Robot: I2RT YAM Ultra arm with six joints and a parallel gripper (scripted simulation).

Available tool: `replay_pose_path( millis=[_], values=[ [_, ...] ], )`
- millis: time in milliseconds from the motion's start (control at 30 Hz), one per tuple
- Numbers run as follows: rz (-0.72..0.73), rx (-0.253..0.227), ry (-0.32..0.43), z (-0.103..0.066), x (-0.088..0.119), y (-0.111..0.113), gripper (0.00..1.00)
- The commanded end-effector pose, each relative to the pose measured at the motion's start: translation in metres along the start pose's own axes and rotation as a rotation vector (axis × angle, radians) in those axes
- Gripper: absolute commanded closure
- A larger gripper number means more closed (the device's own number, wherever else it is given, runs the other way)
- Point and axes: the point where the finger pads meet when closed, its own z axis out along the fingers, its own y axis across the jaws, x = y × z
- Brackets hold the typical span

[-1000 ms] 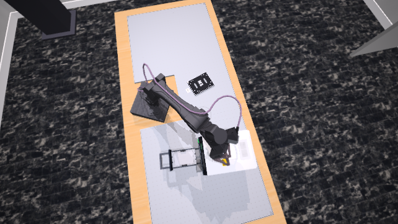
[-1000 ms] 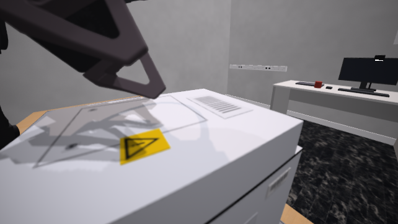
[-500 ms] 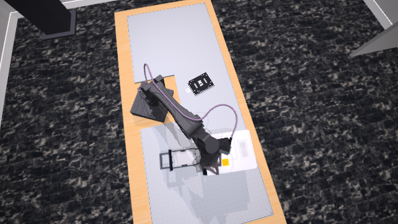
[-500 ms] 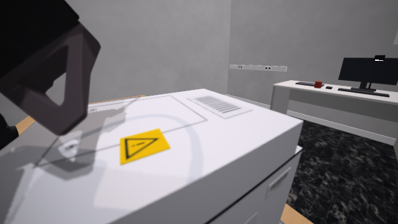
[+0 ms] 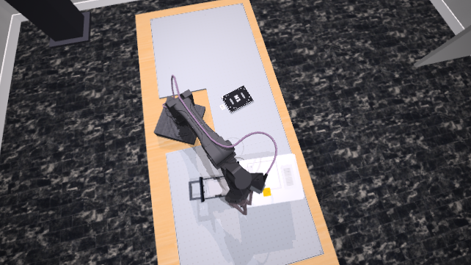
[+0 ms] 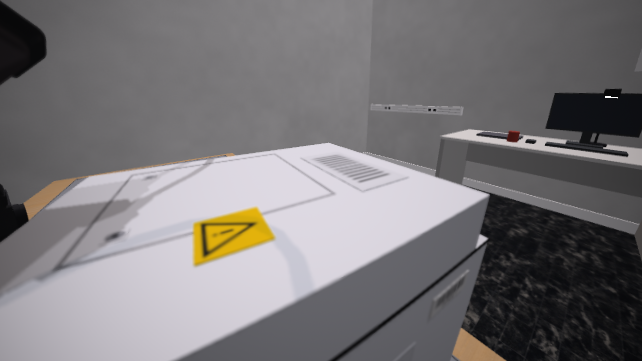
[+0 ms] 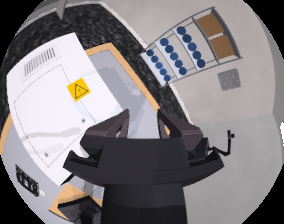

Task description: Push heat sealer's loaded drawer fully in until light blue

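The white heat sealer (image 5: 284, 180) (image 6: 320, 229) (image 7: 42, 99) stands on the grey mat, with a yellow warning label (image 5: 267, 191) (image 6: 232, 235) (image 7: 78, 90) on its top. Its drawer (image 5: 202, 189) sticks out to the left, with a pale plate and frame (image 5: 213, 189) inside; the sheet's detail is too small to tell. My gripper (image 5: 242, 206) (image 7: 143, 111) is open and empty. It hangs by the sealer's front corner, beside the drawer's inner end. The arm hides the sealer's light.
A black marker board (image 5: 238, 99) lies on the mat behind the sealer. The arm's dark base plate (image 5: 166, 128) sits at the table's left edge. A desk with a monitor (image 6: 592, 116) stands far off to the right.
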Motion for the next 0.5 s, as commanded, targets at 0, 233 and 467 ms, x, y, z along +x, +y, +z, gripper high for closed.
replay_pose_path(
  millis=[0,233,467],
  values=[
    [0.032,0.017,0.03,-0.004,-0.002,-0.004,0.55],
    [0.031,0.017,0.046,-0.009,0.026,-0.024,0.55],
    [0.096,-0.006,0.163,0.007,0.044,-0.029,0.55]
  ],
)
